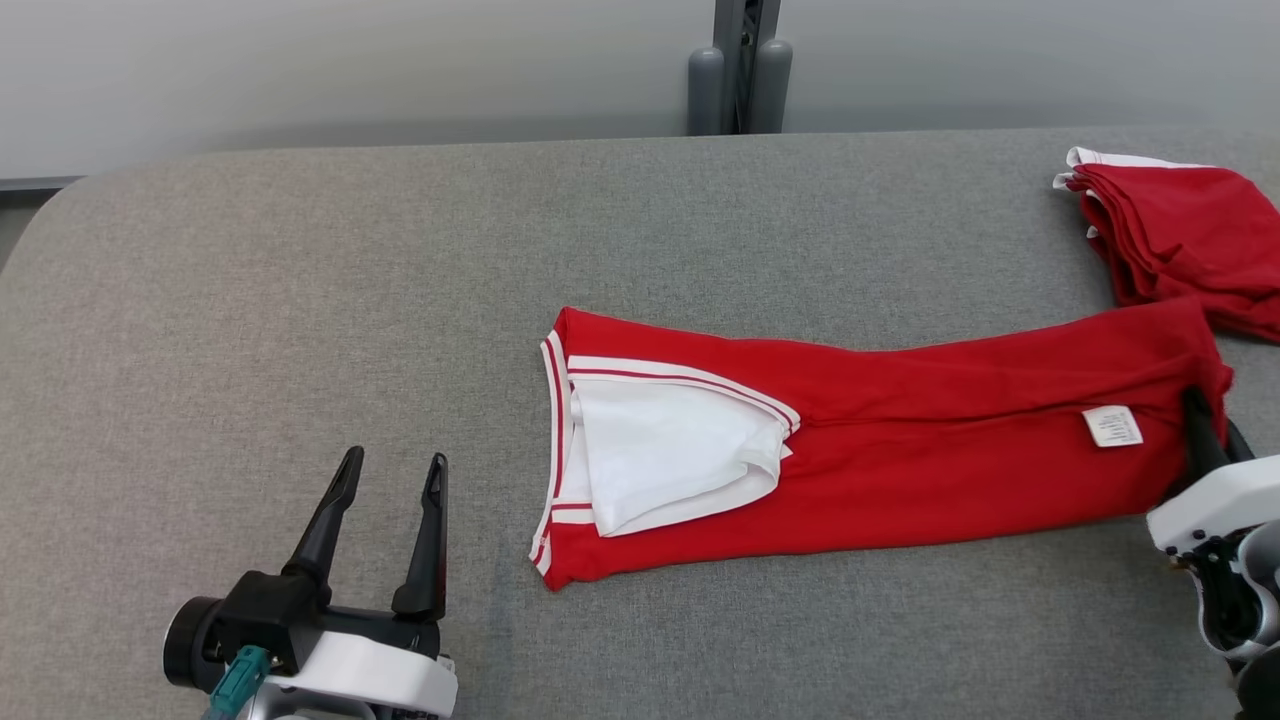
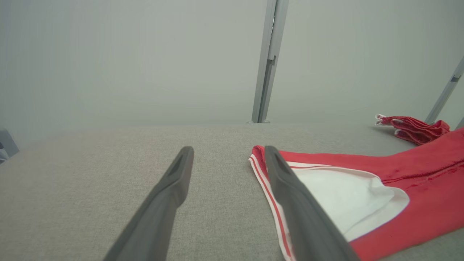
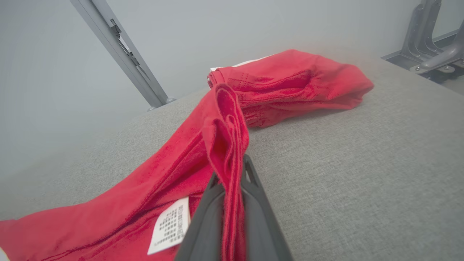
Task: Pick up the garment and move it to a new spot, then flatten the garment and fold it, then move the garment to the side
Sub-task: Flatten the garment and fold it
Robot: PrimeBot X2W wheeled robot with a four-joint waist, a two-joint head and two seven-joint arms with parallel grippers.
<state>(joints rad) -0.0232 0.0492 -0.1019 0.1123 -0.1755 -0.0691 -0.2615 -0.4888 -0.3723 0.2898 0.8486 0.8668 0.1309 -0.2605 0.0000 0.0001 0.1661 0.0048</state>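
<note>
The garment (image 1: 900, 450) is a red shirt with white trim, folded into a long strip across the grey table (image 1: 300, 300). Its white sleeve (image 1: 660, 450) lies on top at the left end, and a white label (image 1: 1112, 426) shows near the right end. My right gripper (image 1: 1200, 405) is shut on the garment's right end; in the right wrist view the red cloth (image 3: 228, 145) is pinched and bunched up between the dark fingers (image 3: 206, 224). My left gripper (image 1: 390, 480) stands open over bare table, left of the garment's (image 2: 398, 188) left edge, holding nothing.
A second red folded garment (image 1: 1180, 240) lies at the table's back right corner, close to the held end. A metal post (image 1: 740, 70) rises behind the far edge. The table's left half is bare cloth.
</note>
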